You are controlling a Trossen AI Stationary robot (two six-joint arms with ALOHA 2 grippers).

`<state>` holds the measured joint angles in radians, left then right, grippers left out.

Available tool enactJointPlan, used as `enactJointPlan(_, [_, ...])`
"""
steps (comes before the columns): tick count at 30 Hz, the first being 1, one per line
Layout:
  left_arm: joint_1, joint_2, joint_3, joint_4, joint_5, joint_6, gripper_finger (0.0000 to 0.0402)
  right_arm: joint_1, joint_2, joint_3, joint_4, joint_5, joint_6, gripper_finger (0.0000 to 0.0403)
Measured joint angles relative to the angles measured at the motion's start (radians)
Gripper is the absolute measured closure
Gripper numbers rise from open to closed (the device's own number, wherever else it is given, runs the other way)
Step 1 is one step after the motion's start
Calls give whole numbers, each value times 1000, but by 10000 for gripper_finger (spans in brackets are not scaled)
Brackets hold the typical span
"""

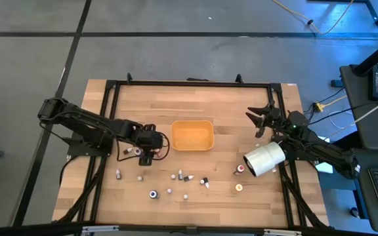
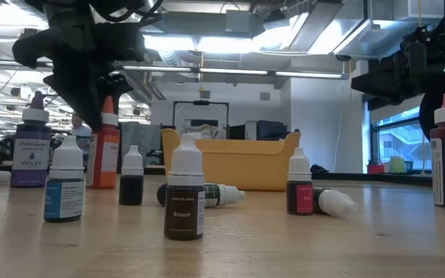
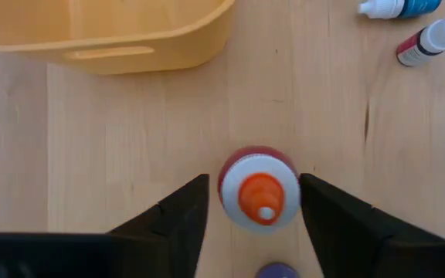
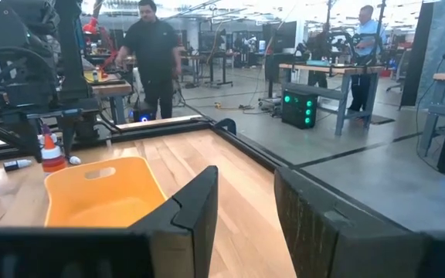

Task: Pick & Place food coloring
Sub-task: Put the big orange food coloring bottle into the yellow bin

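An upright food coloring bottle with an orange tip and a white collar (image 3: 259, 189) stands on the wooden table just left of the orange tray (image 1: 191, 134). In the low view it is the orange bottle (image 2: 105, 150). My left gripper (image 3: 255, 181) points steeply down over it, open, with one finger on each side of the cap and a narrow gap showing. A violet bottle (image 2: 31, 150) stands close beside it. Several more small bottles (image 1: 180, 175) stand or lie along the table's near half. My right gripper (image 1: 262, 119) waits at the far right, open and holding nothing.
A big white cylinder (image 1: 264, 159) lies at the right, beside a red-capped bottle (image 1: 239, 170). A black frame (image 1: 189, 83) borders the table. Two bottles lie on their sides near the tray (image 3: 427, 42). People stand in the room beyond (image 4: 151, 54).
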<state>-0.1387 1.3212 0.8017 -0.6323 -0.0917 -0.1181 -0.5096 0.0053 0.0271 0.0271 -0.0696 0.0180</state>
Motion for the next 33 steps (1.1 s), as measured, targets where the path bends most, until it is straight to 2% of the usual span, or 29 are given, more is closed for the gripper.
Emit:
enactJointPlan(5, [0,-3,3,7,2,0,279,0,0,0,-6,0,-1,272])
enactJointPlan(7, [0,-3,3,9,1,-2,289,0,0,0,-6,0,-1,272])
enactJointPlan(20, [0,-23,0,29,-1,0,288,0,0,0,-6,0,-1,272])
enactJointPlan(23, [0,-44,46,29,-26,-18,289,0,0,0,-5,0,-1,272])
enactJointPlan(28, [0,-50,144,17,-125,-39,286,0,0,0,-4,0,-4,272])
enactJointPlan(33, [17,-49,240,-98,-153,-4,289,0,0,0,-4,0,-3,272])
